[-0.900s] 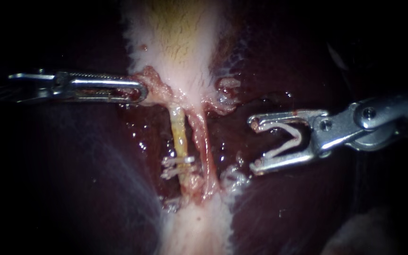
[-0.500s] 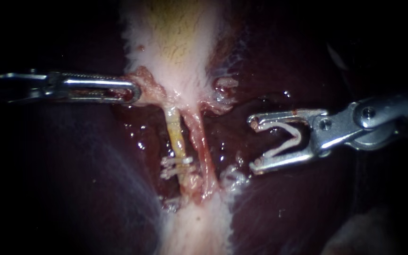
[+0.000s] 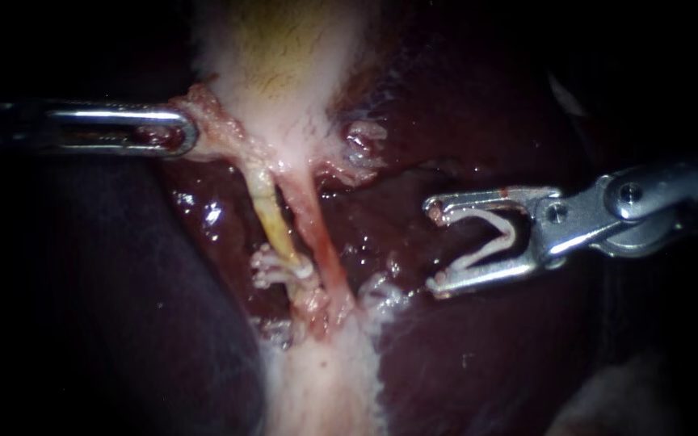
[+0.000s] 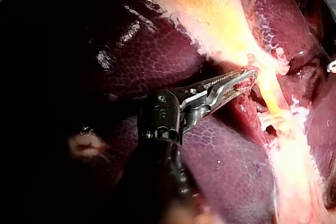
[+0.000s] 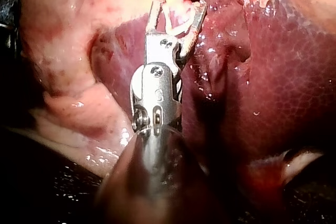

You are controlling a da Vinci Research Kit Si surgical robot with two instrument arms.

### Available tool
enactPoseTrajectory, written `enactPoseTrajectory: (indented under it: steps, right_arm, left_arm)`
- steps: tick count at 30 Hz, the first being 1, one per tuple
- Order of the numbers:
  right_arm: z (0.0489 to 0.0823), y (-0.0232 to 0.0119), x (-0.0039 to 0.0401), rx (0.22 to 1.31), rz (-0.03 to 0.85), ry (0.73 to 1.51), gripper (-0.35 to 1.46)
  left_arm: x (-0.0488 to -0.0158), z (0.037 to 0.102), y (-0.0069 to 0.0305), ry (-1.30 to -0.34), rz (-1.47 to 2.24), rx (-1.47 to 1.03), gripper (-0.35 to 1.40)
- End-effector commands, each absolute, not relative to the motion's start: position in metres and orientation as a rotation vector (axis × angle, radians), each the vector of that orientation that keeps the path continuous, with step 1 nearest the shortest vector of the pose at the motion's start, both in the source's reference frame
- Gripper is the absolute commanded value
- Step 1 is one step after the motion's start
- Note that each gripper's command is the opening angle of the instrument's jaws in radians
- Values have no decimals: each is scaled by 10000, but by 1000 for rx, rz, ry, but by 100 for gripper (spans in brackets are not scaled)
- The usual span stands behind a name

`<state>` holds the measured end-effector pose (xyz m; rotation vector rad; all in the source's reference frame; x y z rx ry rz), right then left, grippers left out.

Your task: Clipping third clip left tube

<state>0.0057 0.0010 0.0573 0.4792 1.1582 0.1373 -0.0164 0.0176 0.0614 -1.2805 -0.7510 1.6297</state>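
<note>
The slim silver left instrument (image 3: 179, 133) has its jaws clamped on pink tissue fringe (image 3: 212, 129), judged to be stretching two tubes. The yellowish left tube (image 3: 268, 214) carries seemingly two white clips (image 3: 272, 266) low down. Well apart, the right instrument (image 3: 435, 247) grips one open white V-shaped clip (image 3: 498, 238) between spread jaws.

Dark wet liver (image 3: 486, 339) — the bed; pale gallbladder (image 3: 284, 73) on it, clipped tube (image 3: 271, 220) below

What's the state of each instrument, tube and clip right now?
Left instrument: jaws shut on tissue at the gallbladder edge.
Right instrument: jaws spread, holding open clip, clear of both tubes.
Left tube: two clips on its lower end.
Right tube: bare, no clip.
</note>
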Motion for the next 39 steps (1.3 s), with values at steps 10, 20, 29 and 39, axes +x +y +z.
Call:
enactPoseTrajectory:
  steps: [10,20,29,39]
  right_arm:
    - [573,11,92,497,192,1145,49]
    - [584,13,146,559,293,1121,49]
    - [599,8,180,610,329,1110,49]
    - [624,7,194,628,334,1099,49]
  left_arm:
    - [-165,615,170,-743,1633,-1282,-35]
    - [-168,609,166,-739,1631,-1280,-35]
    - [-169,610,165,-734,1631,-1279,-35]
    - [-171,606,163,-737,1631,-1280,-35]
